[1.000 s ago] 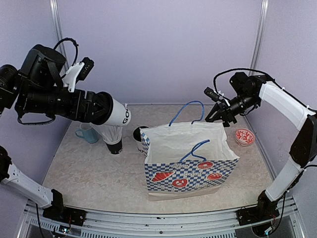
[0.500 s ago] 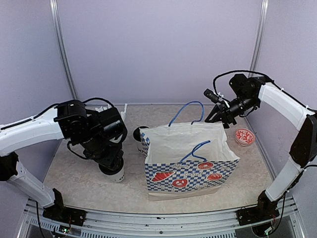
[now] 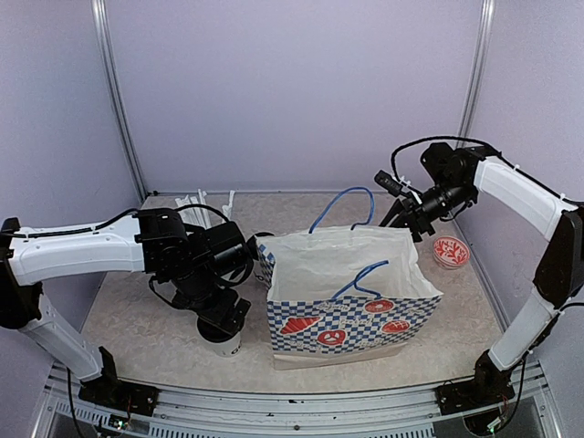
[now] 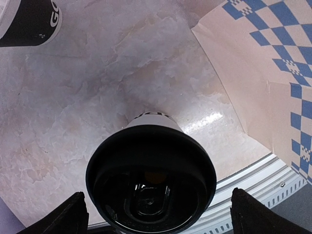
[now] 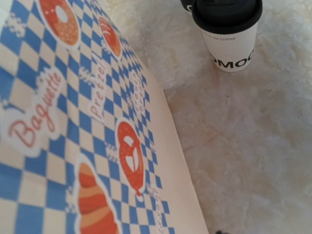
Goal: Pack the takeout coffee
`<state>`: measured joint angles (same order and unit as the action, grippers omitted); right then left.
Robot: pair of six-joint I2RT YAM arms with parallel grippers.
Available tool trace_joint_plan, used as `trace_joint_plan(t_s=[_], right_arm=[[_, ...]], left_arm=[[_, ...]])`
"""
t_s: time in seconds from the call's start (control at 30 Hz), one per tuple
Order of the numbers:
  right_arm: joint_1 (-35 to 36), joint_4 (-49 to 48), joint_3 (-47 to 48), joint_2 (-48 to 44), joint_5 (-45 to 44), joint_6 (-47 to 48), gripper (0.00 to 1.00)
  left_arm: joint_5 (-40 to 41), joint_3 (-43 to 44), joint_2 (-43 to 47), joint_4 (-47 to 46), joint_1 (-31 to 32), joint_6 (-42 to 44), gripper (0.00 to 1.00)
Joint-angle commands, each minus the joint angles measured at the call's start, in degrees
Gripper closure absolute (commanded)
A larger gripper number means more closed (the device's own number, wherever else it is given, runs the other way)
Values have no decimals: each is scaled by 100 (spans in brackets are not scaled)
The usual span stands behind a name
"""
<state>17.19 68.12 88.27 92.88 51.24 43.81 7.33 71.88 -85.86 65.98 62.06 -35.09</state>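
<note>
**Progress.** Packing has not begun, as far as can be seen. Neither takeout coffee is in the bag (image 3: pixel 351 315), and the part of its interior visible from above is bare white paper. Both cups stand upright on the tabletop (image 3: pixel 137 310).

**Near cup** (image 4: pixel 152 119). It stands left of the bag, close to the near edge of the tabletop and apart from the bag wall. The left pincer (image 4: pixel 163 215) hangs directly over it. Its fingers are spread wide on either side of the lid (image 4: pixel 151 180), with a gap showing on each side, so nothing is gripped.

**Far cup** (image 5: pixel 229 46). It stands by the bag's left side, further back, clear of the paper.

**Right pincer** (image 3: pixel 412 222). It is at the bag's far right rim. It is half open, not pinching the paper.

**Outstanding, in my judgement.** Both cups have yet to be gripped, lifted over the rim and set down inside.

**Materials**
- **Cups:** tapered smooth white paper with black lettering near the base.
- **Lids:** round glossy black plastic with a raised rim and a recessed centre.
- **Bag:** stiff paper in blue-and-white check with red bakery motifs. It has checked side panels and thin blue cord handles (image 3: pixel 342 205), and the mouth stands open.
- **Tabletop:** pale and marbled, with a slight sheen.
</note>
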Motion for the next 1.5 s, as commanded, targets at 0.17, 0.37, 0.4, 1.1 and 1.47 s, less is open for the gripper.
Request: trace_joint_plan(t_s=[0.17, 0.37, 0.4, 1.1, 1.47], right_arm=[[-58, -99, -226, -313, 70, -56, 49], [-58, -90, -228, -265, 59, -36, 49], [-58, -100, -235, -253, 69, -31, 49], [-58, -154, -310, -180, 74, -31, 49], [-58, -167, -328, -174, 66, -39, 49]], left_arm=[[2, 112, 80, -18, -33, 73, 2], [-151, -99, 185, 168, -144, 8, 13], [-208, -129, 168, 137, -164, 60, 15], [-346, -75, -425, 72, -171, 450, 25], [-260, 178, -422, 126, -127, 414, 33]])
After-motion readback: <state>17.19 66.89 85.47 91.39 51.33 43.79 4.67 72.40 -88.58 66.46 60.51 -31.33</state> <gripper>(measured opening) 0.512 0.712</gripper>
